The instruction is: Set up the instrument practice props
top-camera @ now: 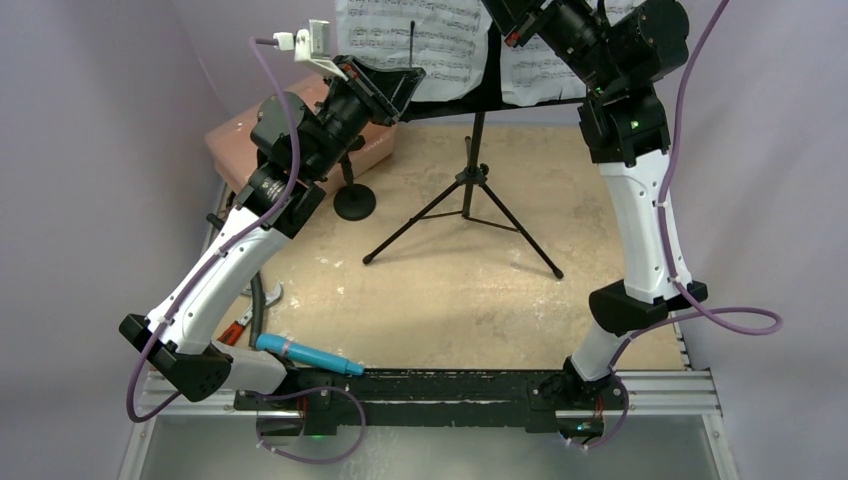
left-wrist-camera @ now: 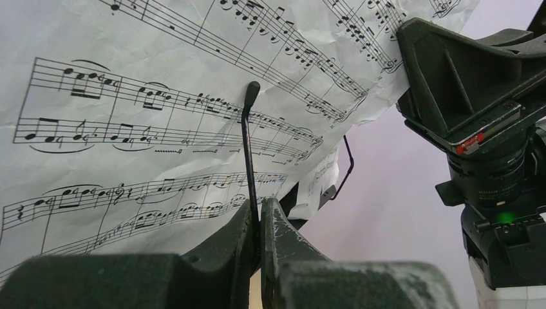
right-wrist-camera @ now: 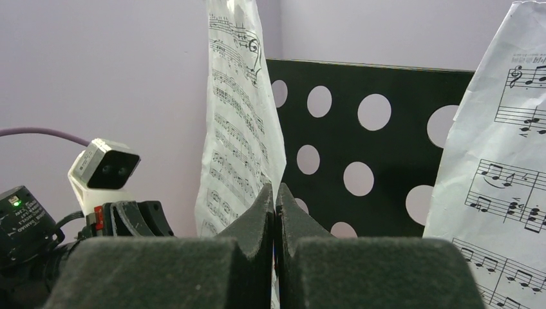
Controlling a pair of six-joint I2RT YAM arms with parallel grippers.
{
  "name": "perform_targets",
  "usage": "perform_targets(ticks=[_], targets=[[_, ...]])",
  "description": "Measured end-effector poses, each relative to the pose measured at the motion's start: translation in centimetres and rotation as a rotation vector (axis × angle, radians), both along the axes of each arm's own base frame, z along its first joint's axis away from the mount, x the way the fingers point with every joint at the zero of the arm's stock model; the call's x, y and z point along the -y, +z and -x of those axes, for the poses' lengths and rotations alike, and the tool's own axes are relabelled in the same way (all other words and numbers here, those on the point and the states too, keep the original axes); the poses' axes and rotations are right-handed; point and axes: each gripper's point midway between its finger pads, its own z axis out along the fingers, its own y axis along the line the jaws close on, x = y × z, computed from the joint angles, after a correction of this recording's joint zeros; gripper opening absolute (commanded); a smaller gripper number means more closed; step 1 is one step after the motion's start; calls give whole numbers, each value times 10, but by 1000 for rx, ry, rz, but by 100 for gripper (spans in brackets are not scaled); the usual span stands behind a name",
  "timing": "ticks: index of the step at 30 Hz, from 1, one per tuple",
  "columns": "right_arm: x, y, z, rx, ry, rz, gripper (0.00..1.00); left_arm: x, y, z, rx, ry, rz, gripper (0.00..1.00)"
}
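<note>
The black tripod music stand with perforated desk (top-camera: 470, 178) stands upright at the middle of the beige tabletop (top-camera: 450, 310), its three legs spread and its desk at the far side. Two white sheet-music pages rest against the desk: the left page (top-camera: 450, 40) and the right page (top-camera: 540, 75), with a strip of bare black desk between them. In the right wrist view the left page curls forward off the desk, so that it shows nearly edge-on.

A thin black wire page-holder (left-wrist-camera: 250, 148) rises in front of the left page. The left gripper (left-wrist-camera: 261, 219) is clenched on the lower part of this wire, one finger on each side of it.

The right gripper (right-wrist-camera: 275, 199) is up at the inner edge of the left page with its fingers pressed together. The paper's edge runs down to the fingertips, but I cannot tell whether any paper is nipped between them.

The small black round-based mic stand (top-camera: 354, 203) stands on the table left of the tripod, just beside the pink translucent plastic box (top-camera: 240, 145). The cyan-blue microphone (top-camera: 305, 353) lies on its side at the near edge, by the left arm's base and well apart from the mic stand. The small red-handled tool (top-camera: 234, 333) lies just left of it.
</note>
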Motion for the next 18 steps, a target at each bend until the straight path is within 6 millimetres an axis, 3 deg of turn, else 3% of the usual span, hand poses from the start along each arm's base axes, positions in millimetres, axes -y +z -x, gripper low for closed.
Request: perform_targets(ticks=[7,14,18], targets=[[0,-2,-2,7,-9,13,2,0,0,0,-1,0,1,17],[0,-2,-3,3,-14,12,8,0,0,0,-2,1,1,24],[1,-3,-4,1,-18,10,20,0,1,0,1,1,3,33]])
